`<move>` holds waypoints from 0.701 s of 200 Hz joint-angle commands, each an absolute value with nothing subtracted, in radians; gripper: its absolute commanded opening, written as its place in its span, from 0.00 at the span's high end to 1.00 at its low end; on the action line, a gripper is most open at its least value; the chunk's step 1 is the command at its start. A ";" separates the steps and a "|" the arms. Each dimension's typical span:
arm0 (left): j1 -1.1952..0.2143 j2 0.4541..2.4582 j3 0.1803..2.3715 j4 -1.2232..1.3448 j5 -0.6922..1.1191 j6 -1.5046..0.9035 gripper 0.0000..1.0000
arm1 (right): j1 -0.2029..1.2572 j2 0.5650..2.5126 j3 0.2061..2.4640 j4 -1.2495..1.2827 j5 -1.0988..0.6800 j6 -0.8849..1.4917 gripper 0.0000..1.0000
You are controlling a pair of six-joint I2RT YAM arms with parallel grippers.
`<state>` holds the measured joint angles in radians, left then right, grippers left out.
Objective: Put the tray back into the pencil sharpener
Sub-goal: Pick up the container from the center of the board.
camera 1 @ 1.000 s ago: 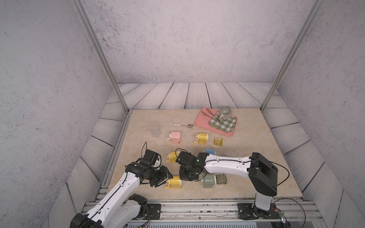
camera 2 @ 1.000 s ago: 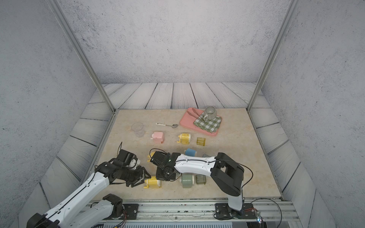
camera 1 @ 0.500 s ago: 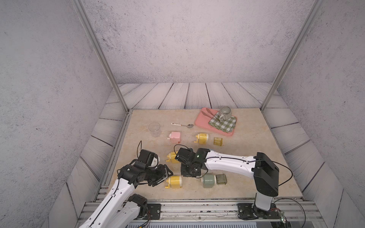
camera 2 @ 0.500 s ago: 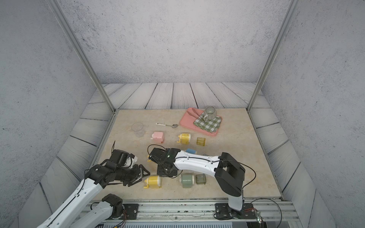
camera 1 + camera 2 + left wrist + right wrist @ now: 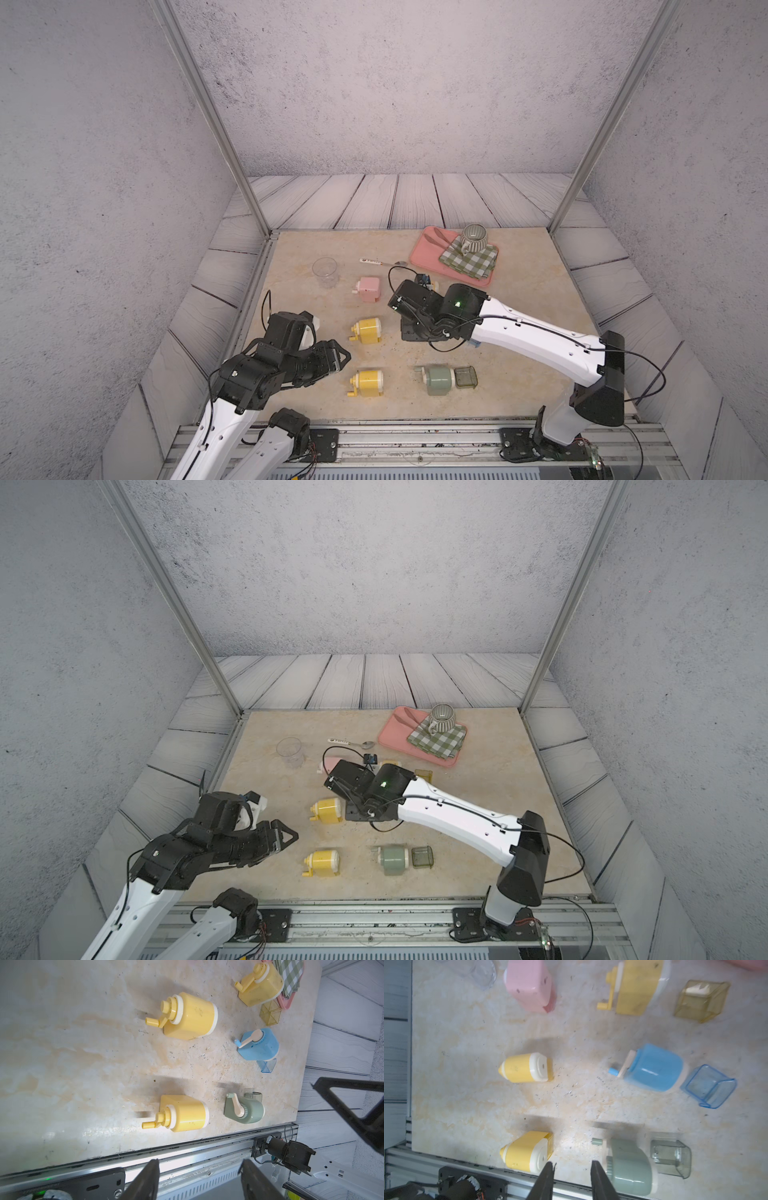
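Yellow pair: near yellow sharpener (image 5: 368, 383) and middle yellow sharpener (image 5: 368, 330) are sitting closed at the base. I am judging their trays to be seated.
Loose trays: three are lying out on the table (image 5: 540, 291), each just beside its own body.
Smoky tray (image 5: 465, 377): lying against, or almost against, the green sharpener (image 5: 438, 379), near the front edge.
Blue tray (image 5: 709, 1086): lying just beside the blue sharpener (image 5: 654, 1068).
Amber tray (image 5: 702, 1001): lying near the far yellow sharpener (image 5: 637, 987), not touching it.
Left claw (image 5: 198, 1162): jaws are standing well apart with nothing between them. I am hovering it off to the side of the near yellow sharpener.
Right claw (image 5: 572, 1164): jaws are parted more narrowly and are also empty. I am hanging it above the middle of the table.
Step in hand: I am reading this as the gap between pairs. I am gripping nothing and choosing the next tray.
Next move: it is calling for the right claw to drop onto one loose tray, pinch its side walls and line its closed end up with the slot in the matching body. The left claw should be bracing that body so it is not skidding, with the push going straight in until flush.
Unsure: I cannot tell which tray comes first.
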<state>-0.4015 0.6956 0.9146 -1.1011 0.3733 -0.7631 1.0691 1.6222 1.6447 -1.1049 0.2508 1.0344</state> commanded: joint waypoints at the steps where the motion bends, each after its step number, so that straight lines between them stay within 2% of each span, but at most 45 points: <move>1: -0.406 0.771 1.004 -1.106 0.325 -0.711 0.35 | 0.952 1.585 1.649 -1.203 0.230 0.939 0.65; 57: -0.410 1.125 1.287 -1.070 0.357 -0.648 0.38 | 0.677 1.547 1.643 -1.222 0.160 0.711 0.64; 110: -0.456 1.427 1.560 -1.059 0.316 -0.615 0.38 | 0.530 1.570 1.543 -1.097 0.054 0.629 0.64; 140: -0.472 1.577 1.694 -1.060 0.304 -0.609 0.35 | 0.447 1.610 1.522 -1.074 -0.005 0.592 0.63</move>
<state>-0.4576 1.4910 1.6009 -1.0550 0.3275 -0.6350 0.5026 1.5806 1.5318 -1.1034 0.0669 0.6487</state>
